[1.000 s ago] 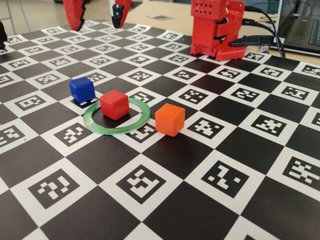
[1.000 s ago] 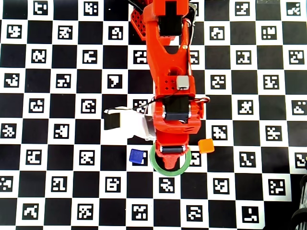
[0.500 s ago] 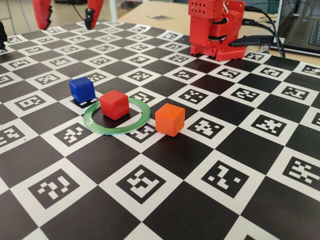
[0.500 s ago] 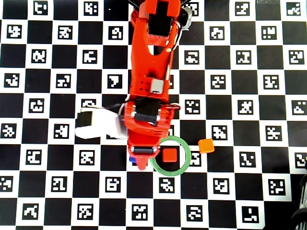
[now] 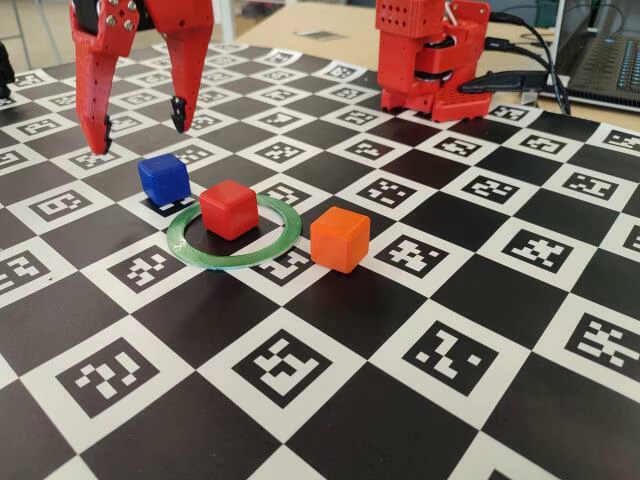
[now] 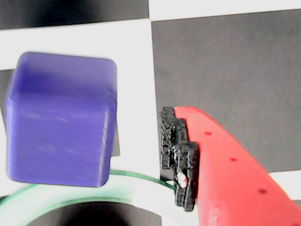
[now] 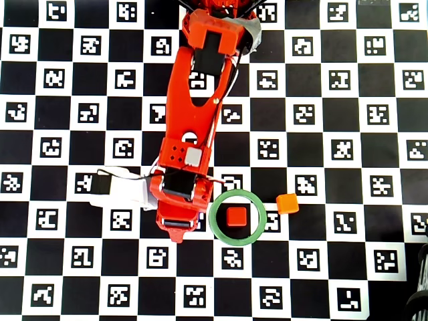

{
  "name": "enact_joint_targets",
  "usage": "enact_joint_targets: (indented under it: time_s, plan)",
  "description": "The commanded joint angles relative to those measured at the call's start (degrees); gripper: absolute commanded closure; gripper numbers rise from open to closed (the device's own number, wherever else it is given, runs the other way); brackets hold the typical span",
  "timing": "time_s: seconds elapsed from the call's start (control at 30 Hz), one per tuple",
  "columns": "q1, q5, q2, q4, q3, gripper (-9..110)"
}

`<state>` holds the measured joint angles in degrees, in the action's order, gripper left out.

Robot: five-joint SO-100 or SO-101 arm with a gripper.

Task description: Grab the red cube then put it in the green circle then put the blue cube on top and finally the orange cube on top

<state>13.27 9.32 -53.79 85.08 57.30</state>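
Note:
The red cube sits inside the green circle on the checkered board; the overhead view shows the same red cube in the green circle. Just outside the ring, to its left, stands the blue cube. It fills the left of the wrist view, with the ring's rim below it. My gripper hangs open a little above the blue cube, fingers spread wider than it. One black-padded fingertip shows to the cube's right. The orange cube stands right of the ring. In the overhead view the gripper hides the blue cube.
The arm's red base stands at the board's far edge with cables and a laptop behind it. The white wrist camera sticks out to the left of the gripper. The orange cube lies just right of the ring.
The gripper has swung from over the ring to the left in the overhead view and dropped down over the blue cube, staying open. The cubes and ring have not moved.

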Motion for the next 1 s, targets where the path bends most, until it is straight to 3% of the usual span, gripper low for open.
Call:
enact_joint_targets:
  time_s: [0.0, 0.97]
  plan:
    - [-1.1, -0.7, -2.1, 0.0, -4.7, 65]
    - [-2.6, -3.3, 3.3, -5.4, -4.7, 65]
